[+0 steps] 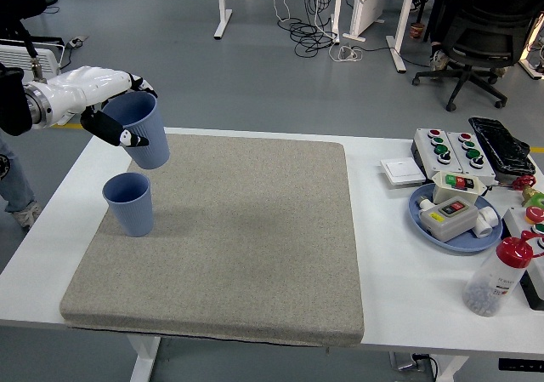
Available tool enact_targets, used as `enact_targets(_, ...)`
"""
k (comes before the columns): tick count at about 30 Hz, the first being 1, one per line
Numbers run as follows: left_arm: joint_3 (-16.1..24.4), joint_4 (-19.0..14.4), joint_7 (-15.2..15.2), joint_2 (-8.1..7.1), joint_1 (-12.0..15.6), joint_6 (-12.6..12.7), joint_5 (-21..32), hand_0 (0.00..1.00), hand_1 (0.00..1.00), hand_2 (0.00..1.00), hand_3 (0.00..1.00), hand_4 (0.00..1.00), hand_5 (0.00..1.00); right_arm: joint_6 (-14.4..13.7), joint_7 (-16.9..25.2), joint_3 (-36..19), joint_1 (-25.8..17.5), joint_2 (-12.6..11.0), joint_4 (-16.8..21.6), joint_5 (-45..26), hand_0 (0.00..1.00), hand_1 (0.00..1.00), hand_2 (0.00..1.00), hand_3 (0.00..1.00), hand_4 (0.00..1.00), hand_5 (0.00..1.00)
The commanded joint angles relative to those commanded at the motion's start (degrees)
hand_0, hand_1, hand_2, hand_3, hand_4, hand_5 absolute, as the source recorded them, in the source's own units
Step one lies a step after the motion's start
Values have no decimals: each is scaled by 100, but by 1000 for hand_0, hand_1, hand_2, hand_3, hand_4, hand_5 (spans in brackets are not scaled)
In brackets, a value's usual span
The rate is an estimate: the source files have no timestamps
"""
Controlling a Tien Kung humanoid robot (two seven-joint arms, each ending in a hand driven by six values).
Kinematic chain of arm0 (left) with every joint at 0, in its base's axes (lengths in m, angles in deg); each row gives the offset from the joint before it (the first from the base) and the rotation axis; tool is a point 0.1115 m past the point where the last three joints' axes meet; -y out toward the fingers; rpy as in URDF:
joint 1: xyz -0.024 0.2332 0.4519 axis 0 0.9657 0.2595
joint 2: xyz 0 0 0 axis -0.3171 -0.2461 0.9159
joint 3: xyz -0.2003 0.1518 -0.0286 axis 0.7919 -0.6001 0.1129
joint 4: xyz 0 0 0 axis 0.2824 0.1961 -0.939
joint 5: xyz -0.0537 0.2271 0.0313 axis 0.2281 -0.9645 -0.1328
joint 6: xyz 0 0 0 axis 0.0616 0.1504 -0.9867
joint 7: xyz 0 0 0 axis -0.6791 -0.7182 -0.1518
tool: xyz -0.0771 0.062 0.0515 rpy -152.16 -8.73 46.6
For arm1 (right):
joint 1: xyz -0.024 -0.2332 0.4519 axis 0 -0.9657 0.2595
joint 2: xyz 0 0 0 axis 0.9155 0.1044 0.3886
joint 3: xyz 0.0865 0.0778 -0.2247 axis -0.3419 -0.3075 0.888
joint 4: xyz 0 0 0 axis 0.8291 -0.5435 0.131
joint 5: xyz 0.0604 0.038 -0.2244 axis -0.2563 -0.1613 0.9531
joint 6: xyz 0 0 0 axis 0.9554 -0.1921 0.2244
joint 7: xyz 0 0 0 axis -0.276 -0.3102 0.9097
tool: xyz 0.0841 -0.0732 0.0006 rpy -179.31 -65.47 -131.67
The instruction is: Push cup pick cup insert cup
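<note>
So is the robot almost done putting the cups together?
About halfway. The picking up looks done: the left robot hand holds one blue cup up in the air, tilted. The other blue cup stands upright on the grey mat, just below, empty. Left to do: lower the held cup into the standing one. The right arm isn't in view.

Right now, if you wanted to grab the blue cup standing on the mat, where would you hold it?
Probably around its side wall, near the rim. The standing cup sits upright on the gray mat, mouth up, widest at the top, with open mat all around it. A hand could come in from the left edge. The left hand is busy, though: it already holds the other cup in the air above.
</note>
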Motion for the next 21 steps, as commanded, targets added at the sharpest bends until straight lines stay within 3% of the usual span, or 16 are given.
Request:
enact_targets(5, -123, 312, -54, 29, -6, -74, -5, 408, 535, 550, 544, 523, 100, 0, -3, -7, 1, 1, -1, 11, 689, 614, 639, 571, 92, 485)
enact_targets(21, -413, 613, -88, 116, -14, -83, -123, 412, 541, 550, 553, 508, 80, 2, 5, 12, 2, 4, 2, -21, 689, 615, 639, 571, 93, 484)
